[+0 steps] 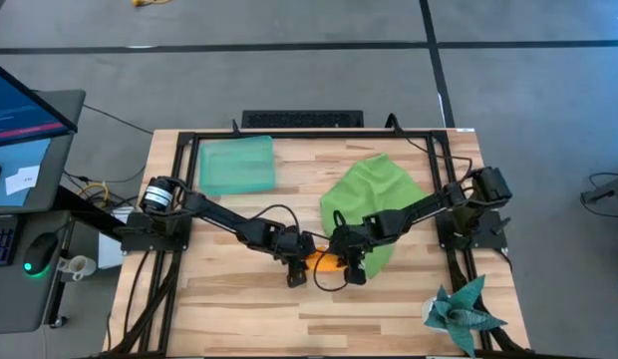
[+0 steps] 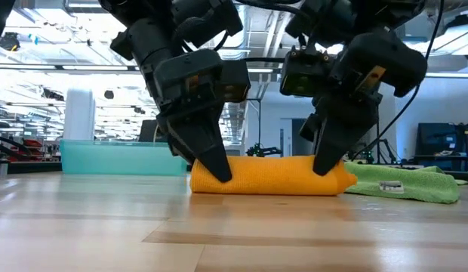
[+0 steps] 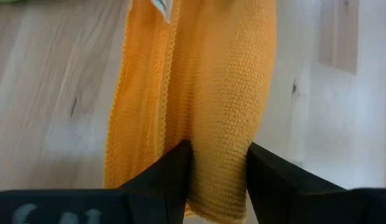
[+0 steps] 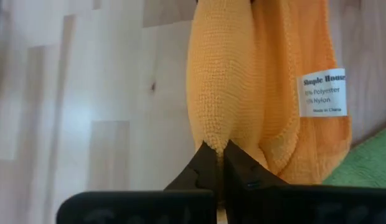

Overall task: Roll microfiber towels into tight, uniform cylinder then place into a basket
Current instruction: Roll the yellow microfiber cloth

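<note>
Orange towel roll [image 2: 270, 175] lies mid-desk beside the green towel [image 1: 374, 194], left gripper [image 3: 216, 180] fingers narrowly straddling one end, right gripper [image 4: 218, 163] pinched tight on the other; keep rolling it on the table to take up the loose flap.

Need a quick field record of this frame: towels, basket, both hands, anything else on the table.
orange towel: partly rolled, a flat flap still loose, lying on the table
green towel: unrolled, rumpled, beside the orange roll
basket: far left part of the table, nothing seen in it
left hand: on one end of the roll, fingers straddling it
right hand: on the other end, shut, pinching the fabric
other: spiky teal star, near right corner
</note>
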### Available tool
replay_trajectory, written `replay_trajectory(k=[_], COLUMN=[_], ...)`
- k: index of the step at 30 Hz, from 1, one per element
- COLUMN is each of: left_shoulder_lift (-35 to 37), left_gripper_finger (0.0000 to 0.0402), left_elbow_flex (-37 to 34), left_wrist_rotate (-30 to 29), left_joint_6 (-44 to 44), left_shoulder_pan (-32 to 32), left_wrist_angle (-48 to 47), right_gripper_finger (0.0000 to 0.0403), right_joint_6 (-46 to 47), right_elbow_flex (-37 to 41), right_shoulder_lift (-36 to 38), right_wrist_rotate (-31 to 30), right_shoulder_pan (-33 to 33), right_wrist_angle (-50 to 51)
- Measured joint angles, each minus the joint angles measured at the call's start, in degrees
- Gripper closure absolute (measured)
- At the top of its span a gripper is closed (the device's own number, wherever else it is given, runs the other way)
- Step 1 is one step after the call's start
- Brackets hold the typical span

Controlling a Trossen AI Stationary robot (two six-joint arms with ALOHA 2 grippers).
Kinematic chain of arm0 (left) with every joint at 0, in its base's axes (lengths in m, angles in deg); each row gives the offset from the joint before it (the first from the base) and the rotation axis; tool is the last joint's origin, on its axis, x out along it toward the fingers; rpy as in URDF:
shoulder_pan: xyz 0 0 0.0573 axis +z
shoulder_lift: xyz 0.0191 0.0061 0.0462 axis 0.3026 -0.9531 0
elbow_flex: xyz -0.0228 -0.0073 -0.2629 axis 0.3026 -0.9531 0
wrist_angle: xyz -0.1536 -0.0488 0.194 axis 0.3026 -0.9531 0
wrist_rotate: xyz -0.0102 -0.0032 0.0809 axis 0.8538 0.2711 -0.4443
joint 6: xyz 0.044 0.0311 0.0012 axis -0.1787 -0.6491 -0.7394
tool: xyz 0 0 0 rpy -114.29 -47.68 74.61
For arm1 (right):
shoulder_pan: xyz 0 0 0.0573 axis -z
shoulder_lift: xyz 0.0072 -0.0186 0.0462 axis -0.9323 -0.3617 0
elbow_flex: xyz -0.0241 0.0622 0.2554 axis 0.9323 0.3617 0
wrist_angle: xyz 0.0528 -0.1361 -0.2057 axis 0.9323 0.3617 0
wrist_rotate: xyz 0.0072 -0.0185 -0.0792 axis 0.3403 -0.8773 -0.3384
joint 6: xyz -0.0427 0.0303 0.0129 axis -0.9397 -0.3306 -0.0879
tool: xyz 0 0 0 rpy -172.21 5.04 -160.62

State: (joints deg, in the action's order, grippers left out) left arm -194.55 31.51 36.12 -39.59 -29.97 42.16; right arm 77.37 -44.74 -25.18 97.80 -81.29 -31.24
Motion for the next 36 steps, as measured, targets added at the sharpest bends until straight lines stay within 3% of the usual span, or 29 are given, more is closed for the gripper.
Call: replay_trajectory(k=[4,12,18,25,36], left_shoulder_lift=[0.1,0.1,0.1,0.0,0.0], left_gripper_finger=[0.0282,0.0349,0.0378,0.0349,0.0327], left_elbow_flex=[0.0,0.2,0.0,0.0,0.0], left_wrist_rotate=[-0.1,16.1,17.1,18.2,16.4], left_joint_6=[-1.4,5.0,9.1,12.2,12.0], left_shoulder_pan=[-0.4,1.9,2.6,2.5,2.2], left_wrist_angle=[-1.4,-0.9,-1.6,-3.2,-3.9], right_gripper_finger=[0.0392,0.0387,0.0390,0.0390,0.0390], right_joint_6=[-0.3,-1.7,-1.0,3.0,7.6], right_elbow_flex=[0.0,-0.1,-0.2,-0.3,-0.2], right_shoulder_lift=[0.0,0.0,-1.8,-7.3,-7.5], right_wrist_rotate=[6.2,20.2,19.2,21.1,21.1], right_shoulder_pan=[2.2,6.3,5.8,6.0,7.1], right_wrist_angle=[-0.2,-0.6,-1.7,-5.6,-6.6])
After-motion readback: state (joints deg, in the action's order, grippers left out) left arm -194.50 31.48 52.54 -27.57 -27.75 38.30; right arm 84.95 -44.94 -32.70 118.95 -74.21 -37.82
